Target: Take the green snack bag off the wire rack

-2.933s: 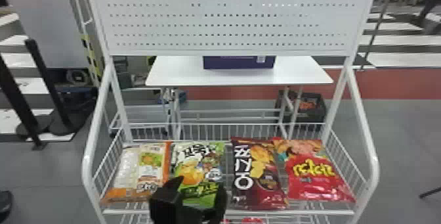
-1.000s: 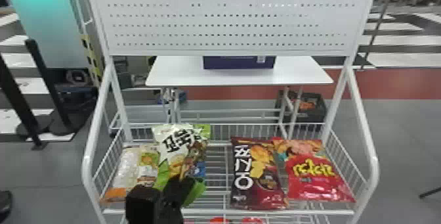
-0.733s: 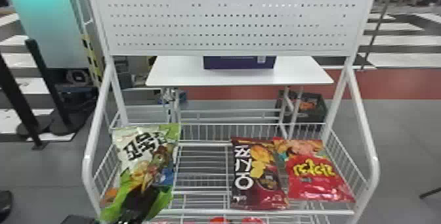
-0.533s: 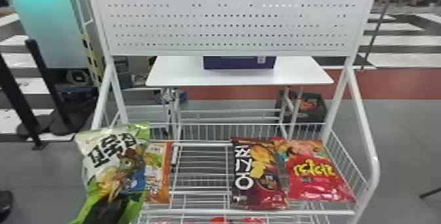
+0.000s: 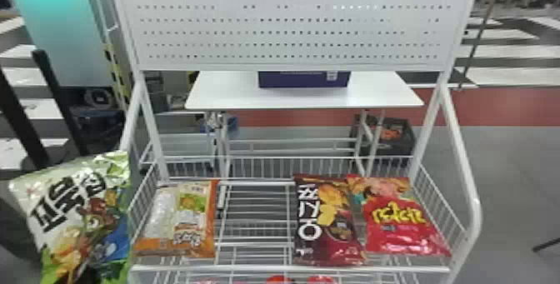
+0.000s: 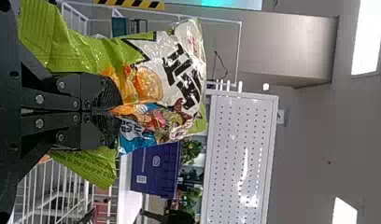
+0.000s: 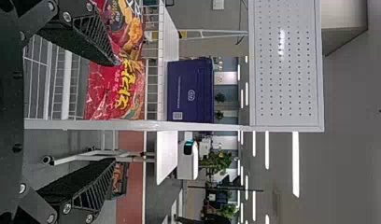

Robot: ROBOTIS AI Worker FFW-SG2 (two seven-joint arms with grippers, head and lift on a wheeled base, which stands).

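Snack bags, four: one green snack bag [image 5: 83, 216], beyond the wire rack's [image 5: 271, 269] left edge, and three on the rack, comprising one orange-and-white bag [image 5: 166, 225] near the left edge, one dark brown bag [image 5: 329, 220] between the middle and the right edge, and one red bag [image 5: 402, 225] near the right edge. Red objects [image 5: 279, 279] on the level below, at the front edge: at least two, partly hidden. Perforated panels, one [image 5: 291, 25]. Beyond the back edge: tables, one [image 5: 375, 93]; purple boxes on it, one [image 5: 300, 80]; dark crates, one [image 5: 402, 131]. Black posts [image 5: 60, 104] beyond the left edge: two.
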